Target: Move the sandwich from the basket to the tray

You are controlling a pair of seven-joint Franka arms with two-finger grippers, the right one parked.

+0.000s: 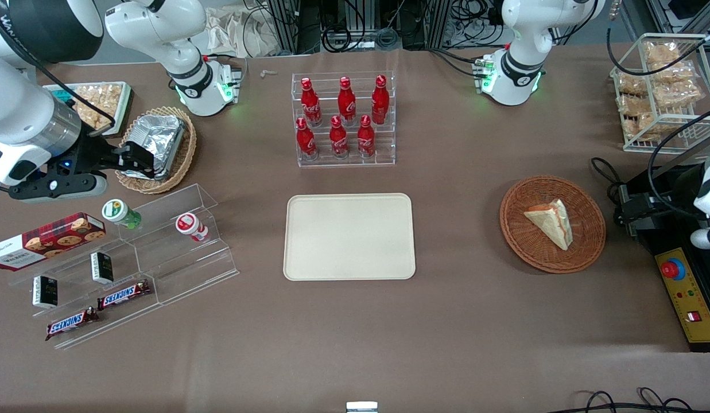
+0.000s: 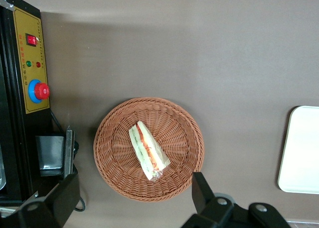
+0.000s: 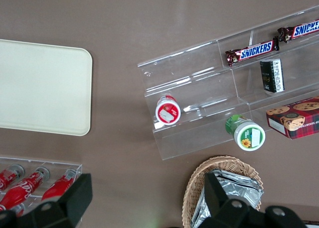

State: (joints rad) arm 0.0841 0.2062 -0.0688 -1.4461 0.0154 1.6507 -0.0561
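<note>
The sandwich [image 1: 550, 222], a white bread wedge in clear wrap with red-orange and green filling, lies in the round reddish-brown wicker basket [image 1: 518, 235] toward the working arm's end of the table. The left wrist view shows the sandwich [image 2: 148, 151] lying in the middle of the basket [image 2: 112, 161]. My left gripper [image 2: 133, 183] is open and empty, held well above the basket, with its two black fingers [image 2: 203, 194] spread wider than the sandwich. The cream-beige tray [image 1: 349, 236] lies empty at the table's middle; its edge shows in the left wrist view [image 2: 301, 148].
A black and yellow control box with a red stop button [image 1: 685, 298] stands beside the basket at the table's end. A clear rack of red bottles [image 1: 343, 120] stands farther from the camera than the tray. A wire rack of snack bags [image 1: 659, 92] stands farther back.
</note>
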